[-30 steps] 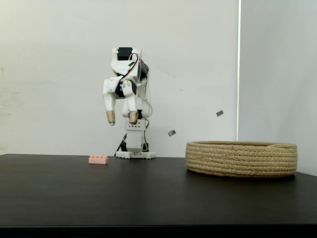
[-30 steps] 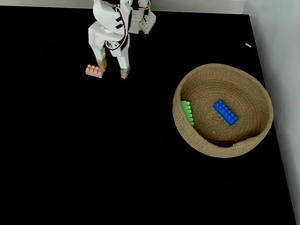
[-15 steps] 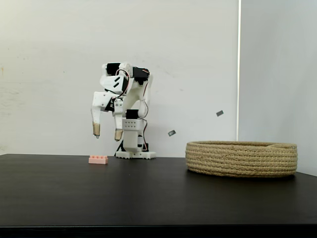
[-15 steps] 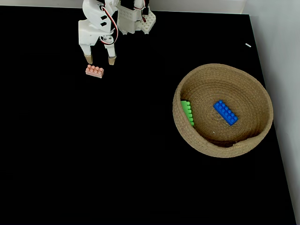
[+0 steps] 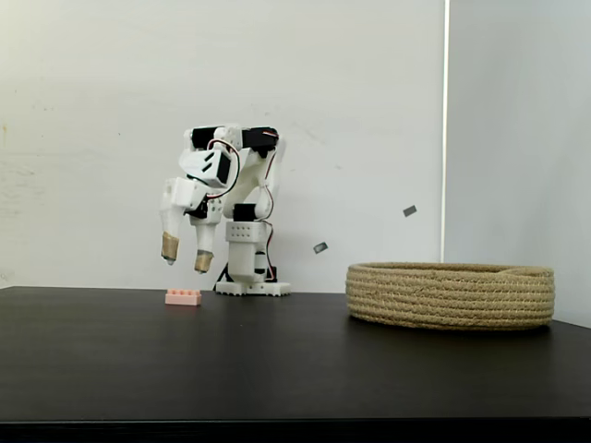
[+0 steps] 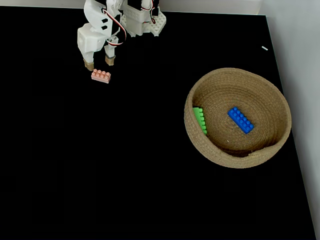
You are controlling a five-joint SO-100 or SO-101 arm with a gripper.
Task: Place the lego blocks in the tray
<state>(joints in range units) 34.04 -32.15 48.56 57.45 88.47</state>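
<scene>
Hand [image 5: 183, 255] is hanging w/ both tan-tipped fingers [image 5: 170, 246] spread apart & pointing down, holding nothing; it's hovering just above the small pale pink studded lego brick [image 5: 183, 296], prob. because that's the last one left to pick. In the top-down fixed view the hand [image 6: 99, 63] is sitting just beyond the pink brick [image 6: 101, 76], fingertips either side of a line close to its far edge, not touching it. Gap btwn fingers looks wider than the brick, so it's likely set for a straddle once lowered. Brick is lying flat, studs up, on the black tabletop [image 6: 125, 165], well apart from the wide round coiled tan rope tray [image 6: 239, 155]. Inside the tray the bright blue studded brick [image 6: 240, 120] is resting near the middle & the light green studded brick [image 6: 200, 120] is leaning against the inner wall, so 2 of 3 are done. White arm base [image 5: 251, 287] is standing at the tabletop's far edge by the wall.
</scene>
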